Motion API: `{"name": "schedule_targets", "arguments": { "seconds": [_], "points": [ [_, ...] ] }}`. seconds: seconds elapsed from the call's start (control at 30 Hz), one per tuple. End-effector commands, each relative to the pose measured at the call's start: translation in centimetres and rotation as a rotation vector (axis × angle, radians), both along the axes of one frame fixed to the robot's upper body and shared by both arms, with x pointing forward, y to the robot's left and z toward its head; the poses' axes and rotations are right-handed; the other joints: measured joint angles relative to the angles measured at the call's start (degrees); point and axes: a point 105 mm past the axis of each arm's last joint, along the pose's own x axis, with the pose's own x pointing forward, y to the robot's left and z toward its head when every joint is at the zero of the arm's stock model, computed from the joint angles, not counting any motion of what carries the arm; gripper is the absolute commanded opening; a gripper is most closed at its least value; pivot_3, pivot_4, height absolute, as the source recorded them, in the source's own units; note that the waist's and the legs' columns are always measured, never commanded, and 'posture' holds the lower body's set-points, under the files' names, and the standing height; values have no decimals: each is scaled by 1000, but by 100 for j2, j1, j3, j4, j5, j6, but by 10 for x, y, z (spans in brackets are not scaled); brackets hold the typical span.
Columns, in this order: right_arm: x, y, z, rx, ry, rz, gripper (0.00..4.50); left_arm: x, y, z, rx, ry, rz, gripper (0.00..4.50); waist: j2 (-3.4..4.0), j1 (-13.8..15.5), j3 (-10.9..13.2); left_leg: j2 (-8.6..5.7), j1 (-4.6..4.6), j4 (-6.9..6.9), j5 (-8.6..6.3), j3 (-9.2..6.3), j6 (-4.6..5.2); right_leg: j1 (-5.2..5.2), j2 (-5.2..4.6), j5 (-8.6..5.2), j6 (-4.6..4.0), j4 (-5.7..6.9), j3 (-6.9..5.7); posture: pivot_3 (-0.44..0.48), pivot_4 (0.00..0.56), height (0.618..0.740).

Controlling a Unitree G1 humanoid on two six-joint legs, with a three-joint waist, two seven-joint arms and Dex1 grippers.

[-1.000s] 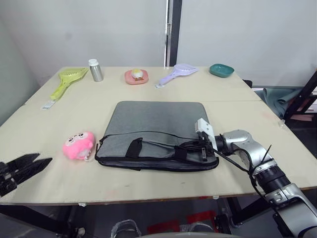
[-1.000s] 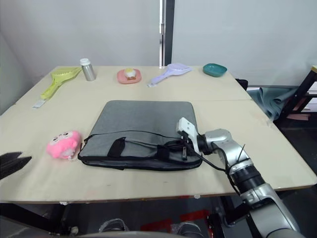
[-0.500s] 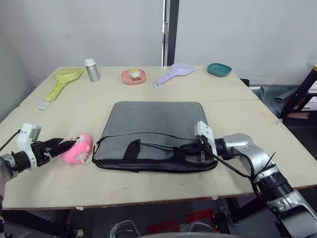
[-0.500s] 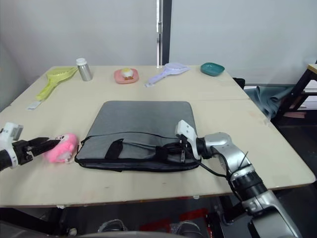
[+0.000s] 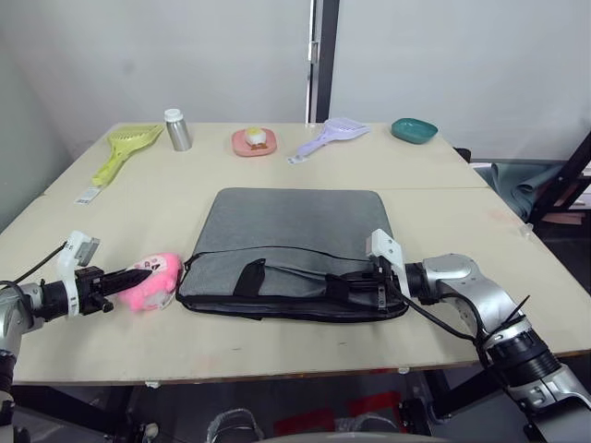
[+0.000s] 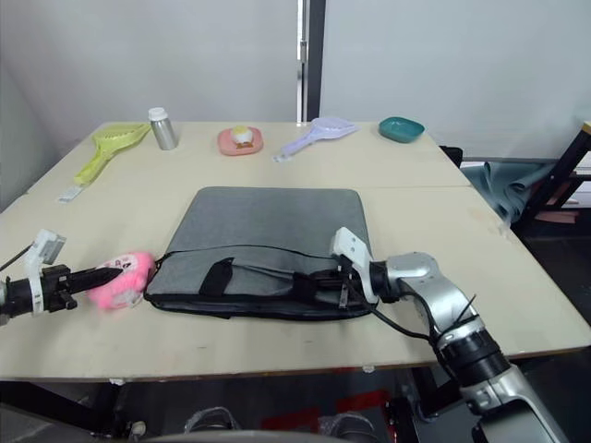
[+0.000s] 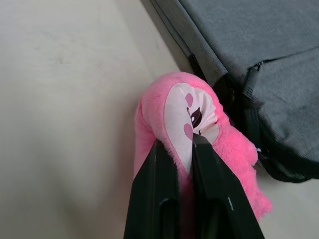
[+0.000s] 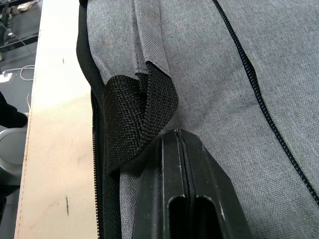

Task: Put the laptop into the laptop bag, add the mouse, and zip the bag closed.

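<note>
The grey laptop bag lies flat mid-table, its black strap handles along the near edge. My right gripper rests on the bag's near right corner, shut, its tips against a folded black strap. Left of the bag, touching its corner, lies a pink plush toy. My left gripper is shut on the plush's face, pinching the fabric. The laptop and the mouse are out of view.
Along the table's far edge stand a green scoop, a metal bottle, a pink dish, a purple scoop and a teal bowl. Bare tabletop surrounds the bag.
My left arm has come in from the left to the pink plush and its fingers have closed on it. The right gripper has stayed on the bag.
</note>
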Motion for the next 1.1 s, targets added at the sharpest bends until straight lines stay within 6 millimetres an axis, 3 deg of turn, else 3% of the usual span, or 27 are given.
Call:
{"name": "schedule_targets", "arguments": {
  "seconds": [0.03,0.4,0.6,0.7,0.77,0.9,1.0,1.1],
  "points": [
    [-7,-15,-39,-117,160,-68,0,-9,-1,15,51,-4,-53,20,0,-12,1,0,0,-2,0,0,0,0,0,0,0,-1,0,0,150,740],
    [0,-25,-57,-159,242,-144,0,-57,3,39,72,59,-112,20,-3,-74,-1,-1,3,-12,-2,0,-2,-2,1,-6,8,-4,6,0,150,740],
    [-4,-18,-61,-162,261,-128,0,-75,-1,30,78,118,-120,20,-4,-73,-1,-2,7,-18,-3,-6,-3,-2,4,-50,81,-4,8,0,150,740],
    [-6,-15,-62,-159,266,-128,0,-71,-6,25,68,113,-102,20,-5,-74,-3,-1,8,-25,-3,-8,-3,-2,5,-51,81,-4,7,0,150,740],
    [-9,-14,-64,-162,272,-124,0,-58,-13,20,53,76,-68,20,-1,-77,-5,-2,13,-33,-3,-9,-3,-2,6,-51,81,-4,9,0,150,740],
    [-13,-15,-67,-177,273,-129,0,-42,-37,18,-53,28,-57,20,-2,-78,-8,-1,23,-41,-3,-10,-4,2,8,-47,75,-2,11,0,150,740],
    [-16,-16,-67,-179,274,-131,0,-40,-54,18,-119,33,-76,20,-6,-76,-15,-2,23,-41,-3,-9,-4,2,12,-12,18,-2,12,0,150,740],
    [-15,-18,-65,-178,270,-139,0,-55,-69,8,-130,100,-154,20,-10,-61,-22,-6,19,-41,-3,-7,-5,9,12,-15,23,-15,11,0,150,740]
  ]
}}
